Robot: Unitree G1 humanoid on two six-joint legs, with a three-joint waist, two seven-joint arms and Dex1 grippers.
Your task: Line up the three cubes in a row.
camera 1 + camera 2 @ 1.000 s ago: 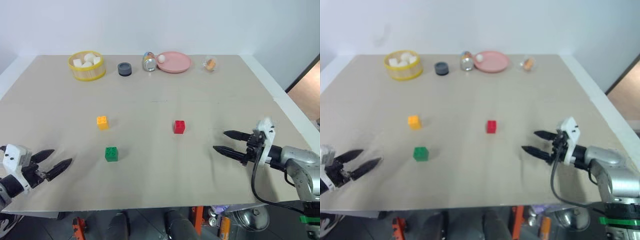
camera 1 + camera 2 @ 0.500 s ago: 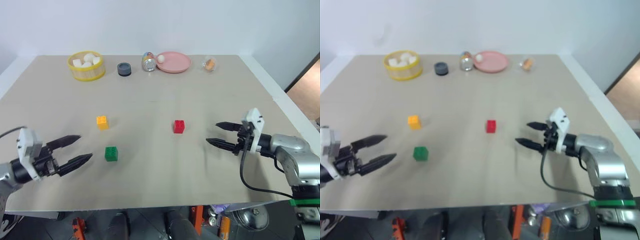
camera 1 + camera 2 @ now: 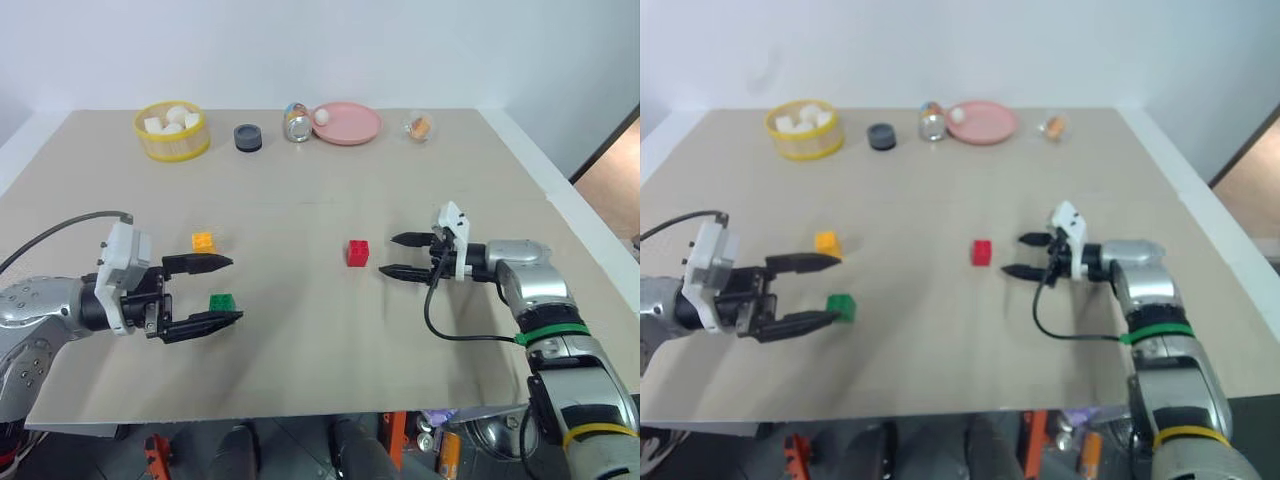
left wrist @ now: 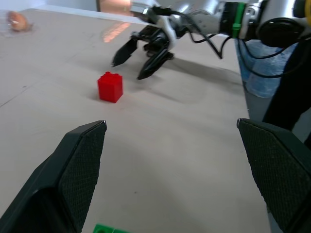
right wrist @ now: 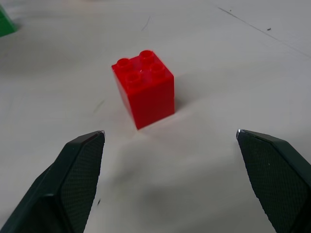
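Note:
The red cube (image 3: 358, 253) sits mid-table, studs up, also close in the right wrist view (image 5: 144, 87). My right gripper (image 3: 387, 254) stands open just to its right, fingertips pointing at it and apart from it. To the left lie the yellow-orange cube (image 3: 203, 241) and, nearer to me, the green cube (image 3: 222, 302). My left gripper (image 3: 235, 289) is open and points right; the green cube shows between its two fingers, untouched. The left wrist view shows the red cube (image 4: 110, 86), the right gripper (image 4: 127, 70) behind it and the green cube's top (image 4: 109, 229).
Along the far edge stand a yellow basket (image 3: 172, 146) of white lumps, a dark round lid (image 3: 247, 138), a can (image 3: 298, 123), a pink plate (image 3: 352, 130) with a white ball and a small wrapped item (image 3: 420, 127). The table's right edge drops off beside my right arm.
My left gripper has come up and swung right, from the table's near-left edge to the green cube. My right gripper has slid left to the red cube. Both stay open; the cubes have not moved.

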